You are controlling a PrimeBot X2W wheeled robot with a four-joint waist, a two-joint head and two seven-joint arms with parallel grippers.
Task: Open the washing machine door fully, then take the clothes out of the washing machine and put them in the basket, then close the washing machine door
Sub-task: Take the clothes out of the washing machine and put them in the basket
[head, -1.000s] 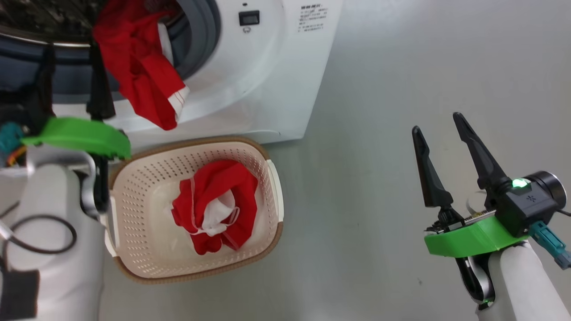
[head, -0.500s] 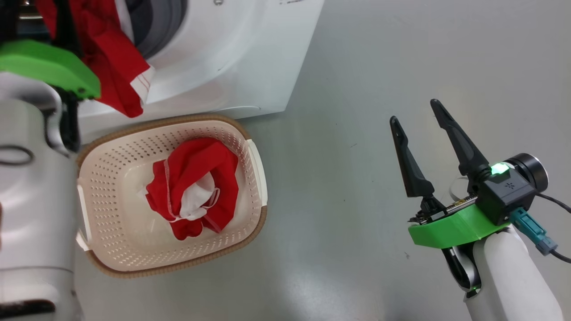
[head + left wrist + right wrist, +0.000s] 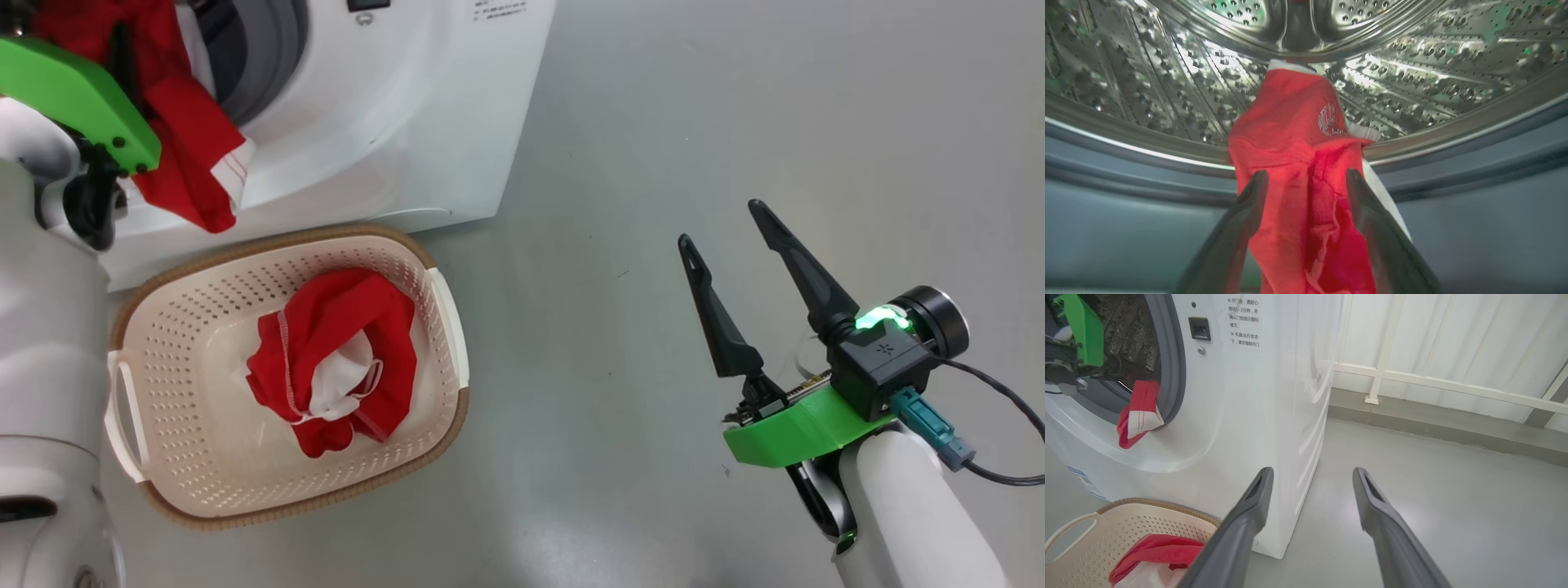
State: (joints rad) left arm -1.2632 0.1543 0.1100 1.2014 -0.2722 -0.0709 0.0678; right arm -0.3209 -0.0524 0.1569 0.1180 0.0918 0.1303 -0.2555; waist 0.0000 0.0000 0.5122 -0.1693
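Clothes: where do they sit, relative to the washing machine?

They're split in two. One red bundle lies bunched in the basket. The basket stands on the floor just in front of the machine, below its opening. The other red piece hangs out over the machine's grey seal. Its white-trimmed end dangles down the front, and the rest trails back into the steel drum.

And my left claw?

Your left claw is at the machine's mouth, spread wide, with a finger on either side of the hanging piece. The cloth runs between them, but nothing pinches it. The claw is released, and I'd say it is lined up to clench.

Why put the basket there?

So that anything you lift out of the machine has only a short way to drop, I judge.

And the right claw?

Your right claw is released and empty above the floor, well out to the machine's side. That likely keeps it clear of the left arm.

Anything to watch?

The cloth is limp. Close on a thick fold, because a thin edge may slip.
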